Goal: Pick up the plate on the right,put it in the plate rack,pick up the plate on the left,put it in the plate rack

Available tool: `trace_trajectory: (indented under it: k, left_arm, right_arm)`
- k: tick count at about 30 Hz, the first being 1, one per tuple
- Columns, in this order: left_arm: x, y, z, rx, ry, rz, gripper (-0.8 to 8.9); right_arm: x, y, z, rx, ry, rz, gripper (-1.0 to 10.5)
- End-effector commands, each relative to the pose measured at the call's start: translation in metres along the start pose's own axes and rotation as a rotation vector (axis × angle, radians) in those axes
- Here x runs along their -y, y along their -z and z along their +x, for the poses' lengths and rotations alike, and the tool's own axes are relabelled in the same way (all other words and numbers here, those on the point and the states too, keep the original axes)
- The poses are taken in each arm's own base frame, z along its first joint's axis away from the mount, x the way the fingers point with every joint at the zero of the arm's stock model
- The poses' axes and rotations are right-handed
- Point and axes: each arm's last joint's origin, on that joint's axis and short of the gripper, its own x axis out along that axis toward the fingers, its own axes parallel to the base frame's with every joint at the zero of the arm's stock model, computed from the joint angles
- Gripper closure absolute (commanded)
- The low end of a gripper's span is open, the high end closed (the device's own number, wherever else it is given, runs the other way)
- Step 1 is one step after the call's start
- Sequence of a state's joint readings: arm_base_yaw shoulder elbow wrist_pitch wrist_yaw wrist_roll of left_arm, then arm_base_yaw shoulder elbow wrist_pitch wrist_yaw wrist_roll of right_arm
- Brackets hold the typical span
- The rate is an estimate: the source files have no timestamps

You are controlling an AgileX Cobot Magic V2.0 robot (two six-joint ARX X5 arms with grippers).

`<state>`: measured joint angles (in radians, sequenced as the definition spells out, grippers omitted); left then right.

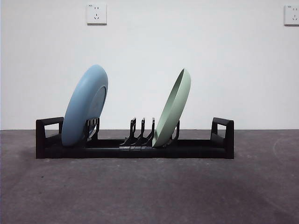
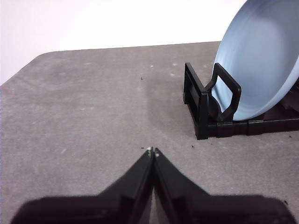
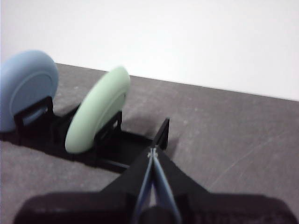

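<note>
Both plates are in the rack (image 1: 196,148) now: the blue plate (image 1: 84,107) leans at its nine-o'clock end, the green plate (image 1: 174,108) toward three o'clock, each propped on edge by dividers. Left gripper (image 2: 152,150) and right gripper (image 3: 152,153) hang clenched and empty, clear of the rack, so the job looks finished.

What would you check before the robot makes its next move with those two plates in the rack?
1. Blue plate seated in the plate rack, leaning between dividers: ok.
2. Green plate seated in the rack, leaning: ok.
3. Left gripper holding nothing, jaws shut, clear of the rack: ok.
4. Right gripper holding nothing, jaws shut, off the rack's end: ok.
5. Rack flat on the table: ok.
6. Plates steady enough not to tip: cannot tell.
</note>
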<state>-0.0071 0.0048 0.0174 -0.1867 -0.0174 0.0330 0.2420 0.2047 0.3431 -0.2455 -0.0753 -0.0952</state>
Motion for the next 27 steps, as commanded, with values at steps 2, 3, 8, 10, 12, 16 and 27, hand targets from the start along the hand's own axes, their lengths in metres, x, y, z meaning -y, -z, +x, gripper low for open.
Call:
trace_trajectory:
  k: [2,3,8,10,12,16,27]
  left_arm:
    - [0.000,0.004,0.001,-0.012,-0.004,-0.006,8.17]
    - [0.000,0.004,0.001,-0.012,-0.004,-0.006,8.17]
    - [0.000,0.004,0.001,-0.012,-0.004,-0.006,8.17]
    - [0.000,0.004,0.001,-0.012,-0.004,-0.006,8.17]
    - [0.000,0.004,0.001,-0.012,-0.004,-0.006,8.17]
    - [0.000,0.004,0.001,-0.012,-0.004,-0.006,8.17]
    - [0.000,0.004,0.001,-0.011,-0.004,-0.006,8.17]
  right_arm:
    - [-0.001,0.029,0.006,0.000,0.018,0.045,9.4]
    - [0.000,0.037,0.007,-0.010,0.031,0.062,9.4]
    - [0.004,0.064,0.010,-0.056,0.098,0.146,9.4]
    - [0.005,0.070,0.010,-0.054,0.115,0.151,9.4]
    - [0.006,0.075,0.010,-0.051,0.124,0.152,9.4]
    - [0.005,0.085,0.011,-0.044,0.131,0.151,9.4]
    - [0.005,0.092,0.012,-0.069,0.130,0.196,9.4]
